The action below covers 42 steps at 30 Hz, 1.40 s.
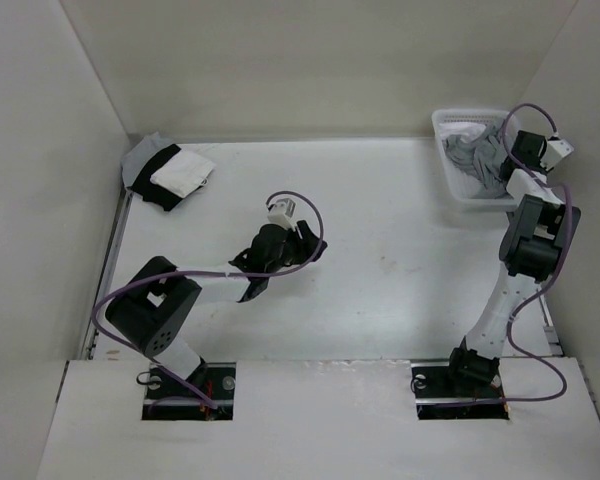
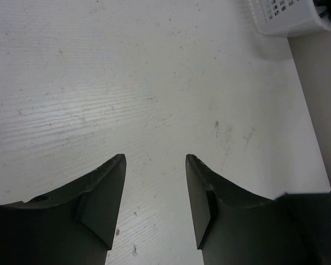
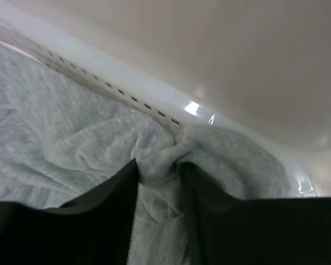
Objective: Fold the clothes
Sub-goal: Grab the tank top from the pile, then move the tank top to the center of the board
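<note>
Because the grey tank top [image 1: 475,155] is a soft, light knit, it will sag and stretch from whatever point carries it, and it is likely to drag on the white basket [image 1: 458,113] it lies in rather than lift cleanly. It sits crumpled inside the basket. The right gripper [image 3: 159,163] is down in the basket close to one wall, and a ridge of the grey fabric fills the gap between its fingers and puckers around them, so it appears to be pinching a bunched fold, not a single edge. A fold like that should hold well enough for lifting, since the knit is not slippery, but it gives no control over how the garment hangs. A better hold for folding would be a shoulder strap or the hem, once the top lies flat outside the basket.

The left gripper [image 2: 154,159] hangs over the bare table [image 2: 127,83], well apart from the basket, with its jaws spread and nothing between them. A stack of black, white and grey clothes [image 1: 170,172] rests far from the basket, across the table.
</note>
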{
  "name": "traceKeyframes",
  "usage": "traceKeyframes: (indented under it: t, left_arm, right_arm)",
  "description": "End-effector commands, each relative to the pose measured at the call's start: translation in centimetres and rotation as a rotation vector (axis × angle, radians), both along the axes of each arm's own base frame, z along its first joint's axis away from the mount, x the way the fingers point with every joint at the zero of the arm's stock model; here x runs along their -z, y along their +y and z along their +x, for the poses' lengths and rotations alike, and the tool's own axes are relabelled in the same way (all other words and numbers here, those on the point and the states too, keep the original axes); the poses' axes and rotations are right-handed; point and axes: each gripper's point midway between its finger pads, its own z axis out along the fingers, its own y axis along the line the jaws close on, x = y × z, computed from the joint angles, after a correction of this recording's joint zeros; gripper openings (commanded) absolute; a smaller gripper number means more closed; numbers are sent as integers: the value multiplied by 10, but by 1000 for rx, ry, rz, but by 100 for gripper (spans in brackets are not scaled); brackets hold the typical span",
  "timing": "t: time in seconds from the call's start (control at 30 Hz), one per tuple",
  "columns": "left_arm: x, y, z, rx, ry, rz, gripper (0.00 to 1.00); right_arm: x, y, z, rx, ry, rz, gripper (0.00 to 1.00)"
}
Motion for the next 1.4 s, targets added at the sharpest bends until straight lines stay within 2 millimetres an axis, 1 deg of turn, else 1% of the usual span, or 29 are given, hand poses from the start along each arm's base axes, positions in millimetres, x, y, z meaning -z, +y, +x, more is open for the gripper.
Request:
traceKeyframes:
  t: [0.0, 0.03, 0.07, 0.1, 0.17, 0.2, 0.27, 0.3, 0.37, 0.43, 0.5, 0.53, 0.57, 0.6, 0.63, 0.73, 0.83, 0.87, 0.9, 0.93, 0.97, 1.0, 1.07, 1.1, 1.13, 1.17, 1.2, 1.3, 1.37]
  left_arm:
    - [-21, -1, 4, 5, -49, -65, 46]
    - [-21, 0, 4, 4, -50, -66, 46]
    - [-22, 1, 4, 2, -53, -68, 46]
    - [-22, 1, 4, 1, -55, -68, 46]
    - [-23, 1, 5, 2, -60, -69, 46]
    - [-23, 1, 5, 2, -62, -69, 46]
    - [-23, 1, 5, 2, -64, -69, 46]
    - [-23, 2, 5, 1, -64, -69, 46]
    - [-23, 2, 6, -1, -63, -68, 46]
    - [-22, 2, 6, -1, -63, -68, 46]
    - [-22, 2, 6, 0, -64, -67, 46]
    - [-22, 3, 7, -3, -63, -66, 46]
    - [-22, 6, 8, -10, -62, -69, 46]
    - [-23, 11, 10, -28, -63, -70, 46]
    - [-24, 15, 13, -42, -65, -72, 46]
    - [-24, 30, 20, -91, -59, -82, 45]
    - [-21, 50, 31, -158, -22, -111, 45]
    - [-19, 57, 34, -182, -6, -128, 45]
    - [-18, 61, 35, -192, 4, -137, 45]
    - [-15, 69, 39, -219, 22, -155, 45]
    - [-12, 76, 41, -237, 39, -166, 45]
    - [-11, 80, 43, -247, 48, -171, 45]
    - [-5, 89, 47, -271, 70, -180, 45]
    - [-4, 92, 48, -277, 75, -182, 45]
    - [-2, 94, 50, -286, 83, -187, 45]
    - [0, 95, 50, -288, 89, -188, 45]
    - [1, 94, 51, -287, 92, -190, 45]
    - [0, 90, 52, -278, 93, -195, 45]
    - [-2, 86, 54, -269, 91, -199, 45]
  right_arm:
    - [-8, -9, 9, 11, -11, -21, 28]
    - [-10, -8, 12, 9, -18, -15, 13]
    - [-17, -4, 17, -7, -56, -3, 2]
    - [-23, 1, 22, -26, -82, 3, 0]
    - [-53, 17, 31, -71, -195, -2, 0]
    - [-89, 31, 33, -102, -307, -28, 0]
    - [-145, 55, 31, -154, -452, -80, 0]
    - [-195, 74, 23, -192, -556, -129, 0]
    - [-275, 111, 0, -258, -705, -196, 0]
    - [-317, 129, -19, -288, -784, -227, 0]
    - [-396, 170, -68, -360, -961, -260, 0]
    - [-419, 185, -85, -394, -1019, -264, 0]
    - [-451, 209, -112, -452, -1104, -267, 0]
    - [-494, 244, -155, -548, -1217, -266, 0]
    - [-517, 267, -183, -614, -1285, -260, 0]
    - [-553, 311, -245, -751, -1413, -238, 1]
    - [-565, 338, -276, -850, -1462, -210, 2]
    - [-563, 351, -281, -894, -1462, -183, 2]
    - [-560, 357, -280, -910, -1456, -173, 2]
    - [-553, 367, -278, -942, -1446, -146, 2]
    - [-537, 381, -269, -976, -1419, -106, 3]
    - [-525, 390, -262, -992, -1400, -74, 3]
    - [-484, 413, -237, -1032, -1333, 13, 3]
    - [-469, 421, -227, -1042, -1311, 47, 3]
    - [-440, 438, -208, -1066, -1258, 99, 3]
    - [-428, 446, -199, -1079, -1232, 120, 3]
    - [-405, 463, -181, -1103, -1174, 162, 3]
    - [-387, 487, -157, -1154, -1111, 197, 3]
    - [-389, 499, -150, -1194, -1098, 188, 2]
